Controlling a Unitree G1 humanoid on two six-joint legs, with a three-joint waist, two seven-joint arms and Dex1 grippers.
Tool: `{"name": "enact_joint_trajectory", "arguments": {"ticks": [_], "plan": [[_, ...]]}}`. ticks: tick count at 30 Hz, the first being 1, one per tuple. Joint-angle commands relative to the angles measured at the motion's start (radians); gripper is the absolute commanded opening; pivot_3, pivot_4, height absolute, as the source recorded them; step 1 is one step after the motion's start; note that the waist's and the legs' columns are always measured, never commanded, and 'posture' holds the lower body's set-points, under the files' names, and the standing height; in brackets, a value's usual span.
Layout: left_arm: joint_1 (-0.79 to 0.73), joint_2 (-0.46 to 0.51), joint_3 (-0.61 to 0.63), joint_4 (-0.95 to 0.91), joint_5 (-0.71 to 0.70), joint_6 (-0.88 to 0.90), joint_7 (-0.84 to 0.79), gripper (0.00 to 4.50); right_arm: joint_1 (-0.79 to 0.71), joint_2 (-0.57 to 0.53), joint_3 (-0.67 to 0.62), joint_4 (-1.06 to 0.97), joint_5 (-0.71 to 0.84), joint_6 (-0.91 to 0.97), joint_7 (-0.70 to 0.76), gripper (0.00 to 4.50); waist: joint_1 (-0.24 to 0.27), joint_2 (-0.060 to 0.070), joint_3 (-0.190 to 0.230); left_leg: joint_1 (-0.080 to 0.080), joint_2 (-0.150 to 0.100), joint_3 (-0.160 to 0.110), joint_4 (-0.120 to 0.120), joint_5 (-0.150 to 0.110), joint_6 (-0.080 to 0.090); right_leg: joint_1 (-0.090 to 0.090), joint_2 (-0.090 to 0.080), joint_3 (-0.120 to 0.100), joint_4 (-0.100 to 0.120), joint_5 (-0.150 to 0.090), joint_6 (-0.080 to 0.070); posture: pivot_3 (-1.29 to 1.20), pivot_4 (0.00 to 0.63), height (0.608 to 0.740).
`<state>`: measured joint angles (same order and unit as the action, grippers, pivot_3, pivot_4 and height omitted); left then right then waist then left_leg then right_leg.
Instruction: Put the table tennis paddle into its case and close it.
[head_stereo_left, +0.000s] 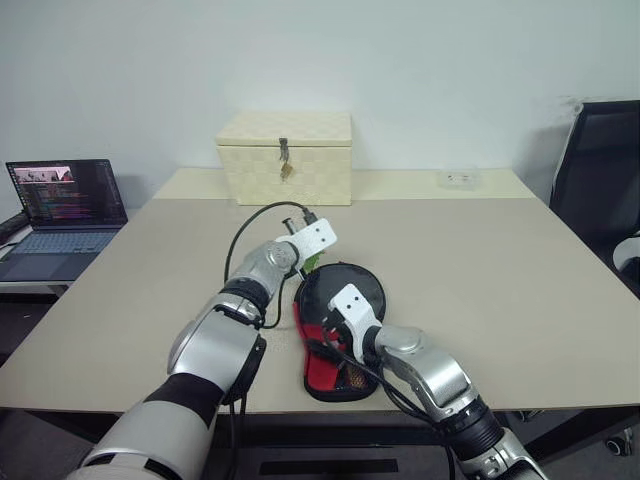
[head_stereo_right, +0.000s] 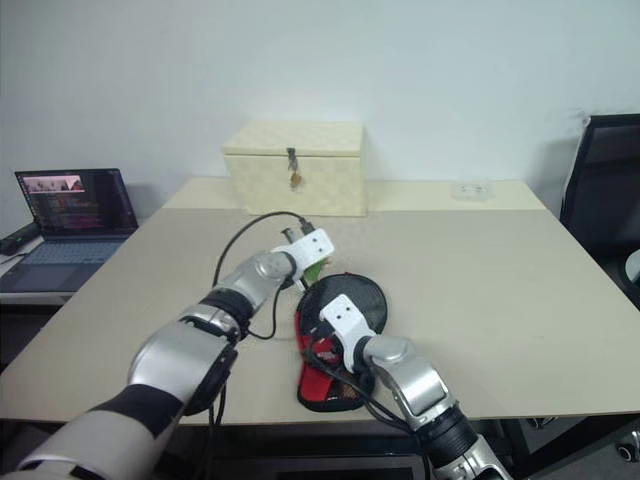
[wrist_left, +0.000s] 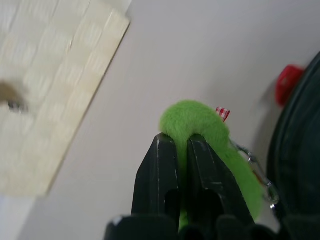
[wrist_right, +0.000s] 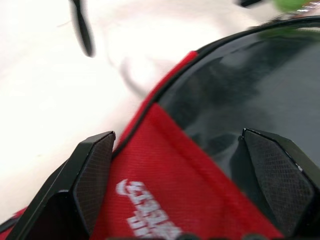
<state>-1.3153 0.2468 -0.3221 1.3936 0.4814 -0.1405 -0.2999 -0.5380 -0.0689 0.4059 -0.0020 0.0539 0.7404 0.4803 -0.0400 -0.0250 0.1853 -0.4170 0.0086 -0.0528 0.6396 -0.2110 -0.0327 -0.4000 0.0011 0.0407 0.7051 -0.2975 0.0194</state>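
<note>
While the left gripper (wrist_left: 182, 150) pinches the fuzzy green tag (wrist_left: 200, 125) at the round end of the case (head_stereo_left: 340, 335), the right one hangs wide open over the red panel.

So the zip cover lies flat on the table (head_stereo_left: 480, 270), well in front of the cream checkered box (head_stereo_left: 286, 156), long axis running from the round head, on the box side, back to the red handle end nearest the robot. Left fingers are squeezed together on the tag just past that far rim. The right gripper (wrist_right: 175, 185) sits spread over the red logo panel (wrist_right: 165, 175), touching nothing as far as anyone can tell. Can't make out the paddle itself, presumably inside already. The zip pull looks like the left arm's job, with the right handy to pin the near end.
</note>
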Motion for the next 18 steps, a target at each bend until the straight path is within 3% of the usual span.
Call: {"name": "enact_joint_trajectory", "arguments": {"ticks": [1, 18], "plan": [[-0.068, -0.024, -0.034, -0.014, 0.054, -0.047, 0.055, 0.06, 0.044, -0.02, 0.03, 0.031, -0.003, 0.068, 0.015, 4.5, 0.001, 0.0, 0.0, 0.0, 0.0, 0.0, 0.0, 0.0, 0.0, 0.0, 0.0, 0.0, 0.0, 0.0, 0.0, 0.0, 0.15, 0.74], [-0.134, -0.101, -0.133, -0.002, 0.213, -0.076, 0.192, 0.06, 0.121, -0.056, 0.058, -0.068, 0.003, 0.111, 0.014, 4.5, 0.011, -0.001, 0.0, 0.0, -0.001, -0.001, -0.001, 0.0, 0.0, 0.004, -0.001, -0.001, -0.008, 0.001, 0.003, 0.0, 0.15, 0.74]]}}
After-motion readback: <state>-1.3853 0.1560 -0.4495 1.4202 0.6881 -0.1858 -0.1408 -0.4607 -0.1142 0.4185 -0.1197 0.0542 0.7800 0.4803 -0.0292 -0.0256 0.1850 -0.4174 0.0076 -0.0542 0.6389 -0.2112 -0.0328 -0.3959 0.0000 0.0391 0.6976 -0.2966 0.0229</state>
